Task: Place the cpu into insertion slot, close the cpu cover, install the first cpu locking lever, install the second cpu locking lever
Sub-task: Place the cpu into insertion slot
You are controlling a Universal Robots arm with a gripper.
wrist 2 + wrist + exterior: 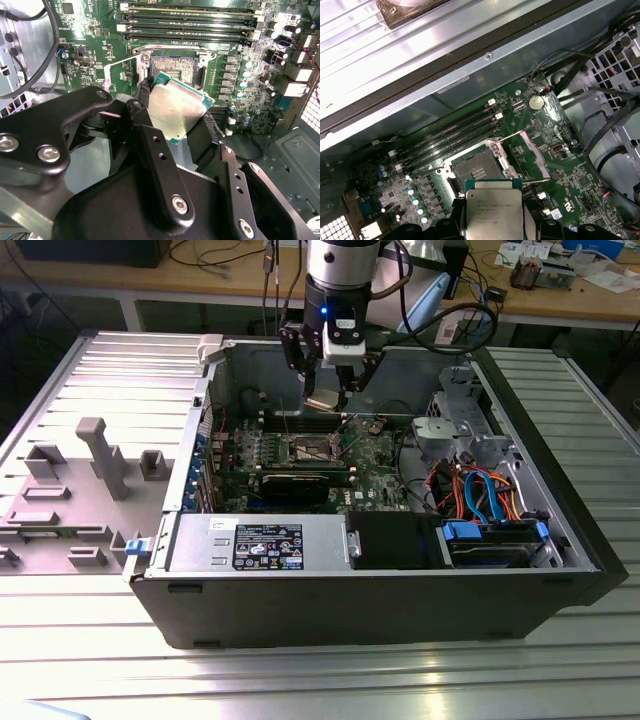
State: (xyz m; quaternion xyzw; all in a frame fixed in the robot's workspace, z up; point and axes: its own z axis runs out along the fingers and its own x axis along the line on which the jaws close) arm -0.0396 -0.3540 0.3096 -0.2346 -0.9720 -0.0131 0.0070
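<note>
The end effector (325,392) is closed on the cpu (176,109). The chip is being pinched by two opposite edges between the black fingers (145,92), metal top up, and it is being held in the air inside the open computer case (400,590). Nothing of the chip is touching the board.

Directly below and slightly ahead of the fingertips, the insertion slot (479,169) is lying bare on the green motherboard (90,30), with its contact field exposed. The cpu cover (536,155) is standing swung open just beside the slot, so the way down is not being blocked by it. The memory slots (190,20) are running along the far side of the slot from the end effector, and the coin battery (536,102) is sitting further out. The case itself is resting on the ribbed metal bench (300,680).

The step in hand is judged to be the placing of the chip. In both wrist views the chip's edges are appearing turned against the slot's frame, so squareness is probably to be corrected before any descent is made. The chip is best kept level and lowered straight, with no sideways sliding over the contacts, and released only once it is being carried flat by the slot. The fingers need room to spread without striking the raised cover.
</note>
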